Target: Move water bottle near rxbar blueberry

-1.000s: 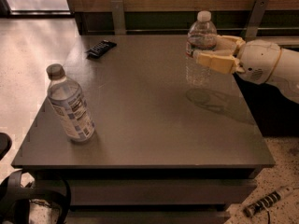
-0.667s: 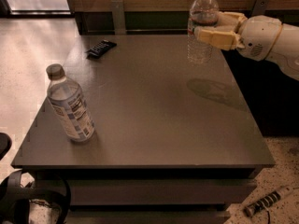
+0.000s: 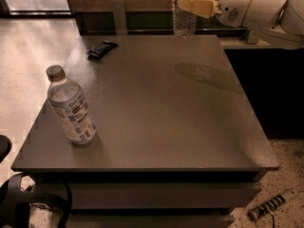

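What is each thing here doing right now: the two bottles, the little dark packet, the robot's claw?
water bottle: upright, lifted off the table, held by the gripper.
gripper: at the top edge, over the table's far side, closed on the water bottle.
rxbar blueberry: lying flat, far left of the table.
grey-capped bottle: standing, capped, near the front left corner.

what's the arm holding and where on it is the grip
The end effector, above the far edge of the table, grips the water bottle around its body, above the base.
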You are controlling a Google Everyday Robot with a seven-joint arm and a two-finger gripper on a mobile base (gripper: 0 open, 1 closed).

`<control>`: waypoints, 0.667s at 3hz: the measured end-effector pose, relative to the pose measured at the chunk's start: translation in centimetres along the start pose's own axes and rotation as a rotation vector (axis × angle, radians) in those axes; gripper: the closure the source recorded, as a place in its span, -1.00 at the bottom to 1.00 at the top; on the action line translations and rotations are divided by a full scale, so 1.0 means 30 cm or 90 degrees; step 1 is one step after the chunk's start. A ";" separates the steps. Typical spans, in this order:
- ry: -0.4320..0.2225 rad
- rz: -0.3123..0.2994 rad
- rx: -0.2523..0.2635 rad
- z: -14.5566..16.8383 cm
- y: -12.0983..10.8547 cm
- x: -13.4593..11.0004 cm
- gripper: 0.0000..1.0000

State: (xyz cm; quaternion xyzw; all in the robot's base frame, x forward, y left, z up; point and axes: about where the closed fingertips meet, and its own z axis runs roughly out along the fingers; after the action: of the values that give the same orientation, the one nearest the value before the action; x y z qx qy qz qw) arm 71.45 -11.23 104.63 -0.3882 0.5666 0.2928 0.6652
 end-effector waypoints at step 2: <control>0.000 0.074 -0.021 0.369 -0.016 0.082 1.00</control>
State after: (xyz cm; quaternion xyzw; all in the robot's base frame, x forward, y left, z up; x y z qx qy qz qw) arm 78.13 -2.22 102.92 -0.3654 0.5831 0.3407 0.6406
